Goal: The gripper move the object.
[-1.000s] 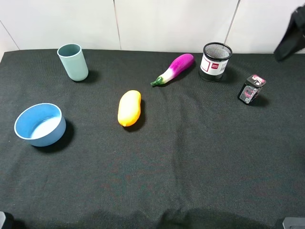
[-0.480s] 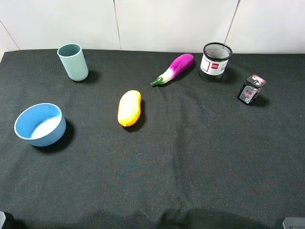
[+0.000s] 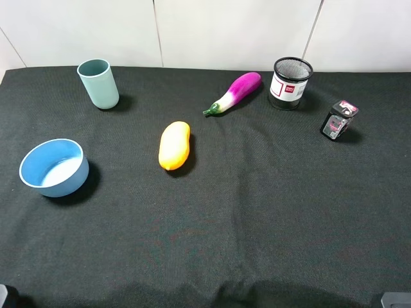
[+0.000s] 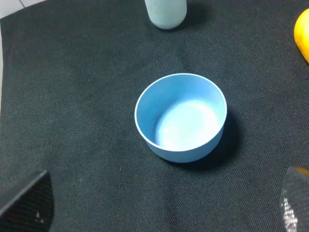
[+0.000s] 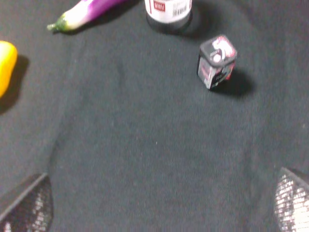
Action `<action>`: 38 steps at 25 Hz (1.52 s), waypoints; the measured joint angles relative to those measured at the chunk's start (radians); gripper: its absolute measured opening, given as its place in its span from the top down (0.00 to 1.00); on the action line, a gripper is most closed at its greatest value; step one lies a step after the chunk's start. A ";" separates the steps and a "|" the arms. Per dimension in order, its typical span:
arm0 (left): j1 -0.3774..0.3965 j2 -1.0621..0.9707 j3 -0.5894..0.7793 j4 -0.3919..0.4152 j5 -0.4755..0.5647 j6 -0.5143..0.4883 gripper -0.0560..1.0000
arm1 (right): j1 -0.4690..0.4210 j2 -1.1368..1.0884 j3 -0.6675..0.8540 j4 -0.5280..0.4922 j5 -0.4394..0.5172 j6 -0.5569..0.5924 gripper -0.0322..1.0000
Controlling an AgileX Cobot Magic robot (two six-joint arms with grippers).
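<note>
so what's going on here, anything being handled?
Nothing is held right now. The mesh pen cup stands upright near the back of the black cloth, between the toy eggplant and the small black-and-pink box, touching neither. Neither arm shows in the overhead view. The right gripper has its fingers spread wide over bare cloth, with nothing between them. The left gripper, also open, looks down on the blue bowl.

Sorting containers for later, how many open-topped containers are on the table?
3: a teal cup back left, a blue bowl front left, a mesh pen cup back right. None seem hidden.
</note>
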 joint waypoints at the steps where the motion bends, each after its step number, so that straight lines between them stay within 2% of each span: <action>1: 0.000 0.000 0.000 0.000 0.000 0.000 0.01 | 0.000 -0.025 0.023 0.000 0.000 0.000 0.30; 9: 0.000 0.000 0.000 0.000 0.000 0.000 0.01 | -0.001 -0.194 0.166 -0.003 -0.029 0.000 0.30; 15: 0.000 0.000 0.000 0.000 0.000 0.000 0.01 | -0.066 -0.297 0.200 -0.052 -0.086 0.000 0.30; 19: 0.000 0.000 0.000 0.000 0.000 0.000 0.01 | -0.102 -0.370 0.222 -0.079 -0.173 0.000 0.30; 24: 0.000 0.000 0.000 0.000 0.000 0.000 0.01 | -0.105 -0.459 0.293 -0.096 -0.257 0.000 0.30; 30: 0.000 0.000 0.000 0.000 0.000 0.000 0.01 | -0.105 -0.557 0.367 -0.156 -0.234 0.000 0.30; 38: 0.000 0.000 0.000 0.000 0.000 0.000 0.01 | -0.105 -0.567 0.385 -0.133 -0.209 0.000 0.30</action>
